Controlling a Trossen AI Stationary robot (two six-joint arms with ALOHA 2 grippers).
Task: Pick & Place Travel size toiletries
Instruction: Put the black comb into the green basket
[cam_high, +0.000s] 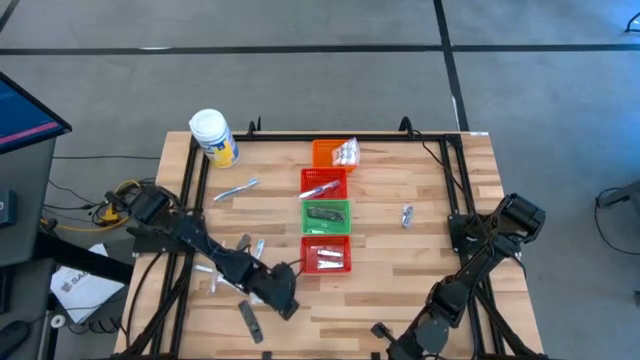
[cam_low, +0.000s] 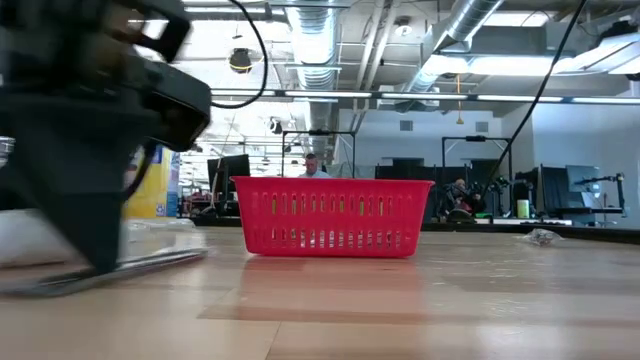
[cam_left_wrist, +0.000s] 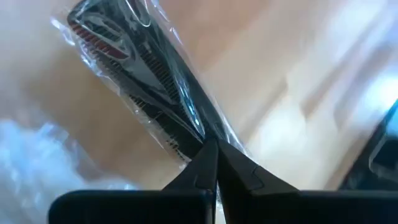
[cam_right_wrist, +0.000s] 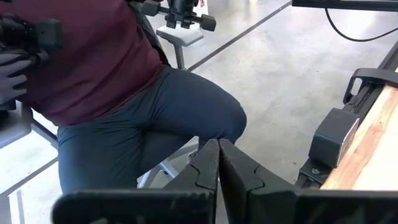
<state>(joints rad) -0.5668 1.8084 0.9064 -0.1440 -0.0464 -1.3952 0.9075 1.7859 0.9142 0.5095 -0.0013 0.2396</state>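
Dark flat comb (cam_left_wrist: 146, 68) in crinkly clear wrap, pinched by left fingers (cam_left_wrist: 205, 165); right fingers (cam_right_wrist: 214, 165) pressed together.

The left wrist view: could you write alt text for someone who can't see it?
Two dark fingers of the left gripper are pinched shut on the end of a dark comb sealed in a clear wrapper, over the wooden table. More crinkled clear plastic lies beside it.

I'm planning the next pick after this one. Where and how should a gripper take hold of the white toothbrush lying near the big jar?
Grip the toothbrush at the middle of its slim handle, coming straight down from above with the fingers set across its length. It lies flat and diagonal on the table, apart from the jar and the baskets, so there seems room on both sides. The left gripper is shut on a wrapped comb.
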